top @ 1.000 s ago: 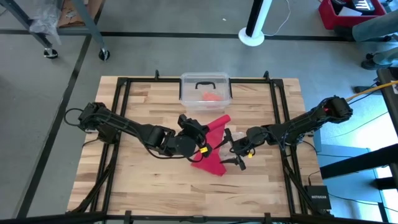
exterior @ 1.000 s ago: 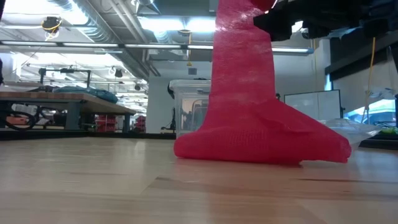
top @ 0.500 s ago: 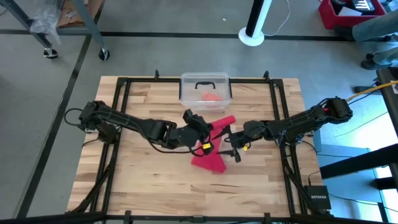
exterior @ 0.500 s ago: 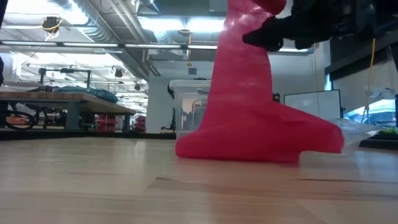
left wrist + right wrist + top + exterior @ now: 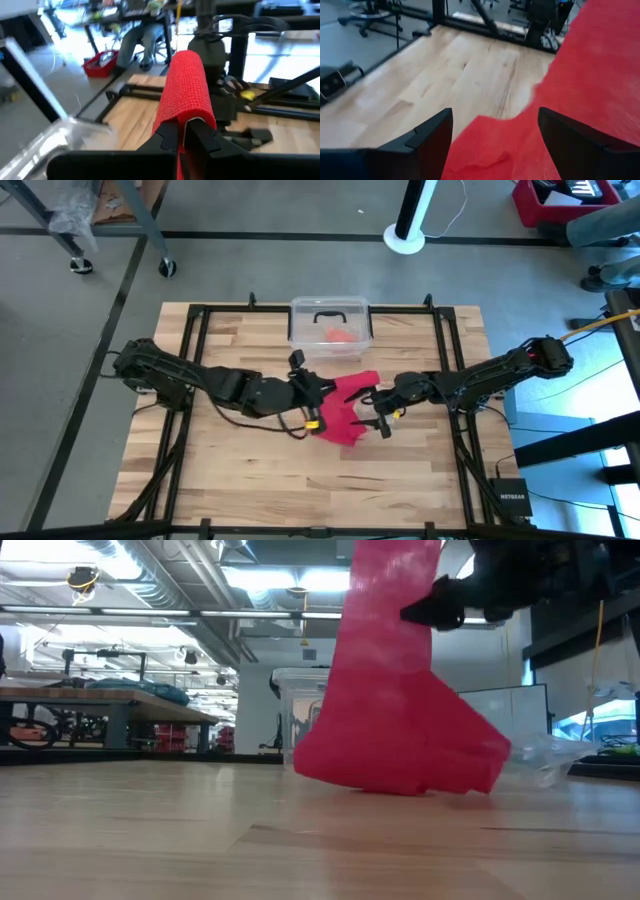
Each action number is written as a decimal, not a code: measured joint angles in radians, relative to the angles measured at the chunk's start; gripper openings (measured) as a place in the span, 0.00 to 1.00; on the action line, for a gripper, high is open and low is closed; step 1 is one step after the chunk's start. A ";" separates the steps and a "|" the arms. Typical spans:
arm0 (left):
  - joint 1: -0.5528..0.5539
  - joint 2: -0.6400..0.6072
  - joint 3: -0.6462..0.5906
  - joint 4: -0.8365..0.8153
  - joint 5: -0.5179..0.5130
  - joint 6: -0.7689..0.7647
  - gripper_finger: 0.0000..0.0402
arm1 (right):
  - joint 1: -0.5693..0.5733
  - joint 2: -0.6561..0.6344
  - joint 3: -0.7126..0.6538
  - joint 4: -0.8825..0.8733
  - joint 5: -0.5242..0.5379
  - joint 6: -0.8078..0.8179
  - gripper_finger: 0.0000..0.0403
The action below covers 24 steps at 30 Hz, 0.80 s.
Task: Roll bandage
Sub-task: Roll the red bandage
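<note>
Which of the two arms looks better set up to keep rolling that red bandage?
The left one, probably. Its left claw is shut on the bandage and lifts it off the table. The right claw is wide open beside the cloth, gripping nothing, so it suits steadying.

You see the table (image 5: 240, 470) from overhead, level at tabletop height, and close from both wrists; all share the bandage (image 5: 345, 412).

2 black jointed arms w/ looping black cables, yellow tags near jaws.
</note>
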State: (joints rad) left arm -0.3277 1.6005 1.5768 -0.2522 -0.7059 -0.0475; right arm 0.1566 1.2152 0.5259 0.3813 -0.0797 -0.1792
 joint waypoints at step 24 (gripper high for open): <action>-0.080 -0.112 0.002 -0.008 -0.007 0.212 0.01 | 0.001 0.020 0.021 -0.229 0.085 0.357 0.67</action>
State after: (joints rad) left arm -0.4080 1.4883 1.5784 -0.2600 -0.7132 0.1649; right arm 0.1577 1.2350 0.5468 0.1524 0.0057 0.1776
